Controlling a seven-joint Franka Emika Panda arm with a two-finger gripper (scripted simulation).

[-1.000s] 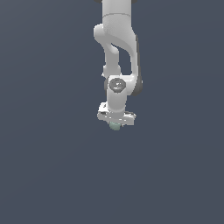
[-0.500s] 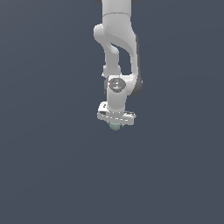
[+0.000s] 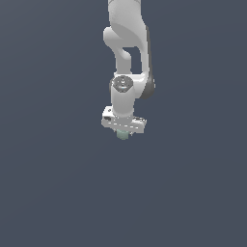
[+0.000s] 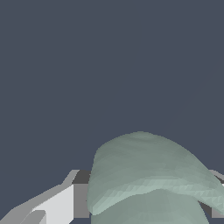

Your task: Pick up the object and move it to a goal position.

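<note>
The object [image 3: 123, 135] is a small pale grey-green lumpy chunk, seen just under the white gripper [image 3: 123, 131] in the exterior view. In the wrist view the object [image 4: 148, 179] fills the space between the fingers [image 4: 65, 203], which press against its sides. The gripper is shut on it. The arm hangs straight down from the top of the exterior view, and most of the object is hidden by the hand there.
A flat dark grey-blue surface [image 3: 58, 183] fills the whole background in both views. No other objects show.
</note>
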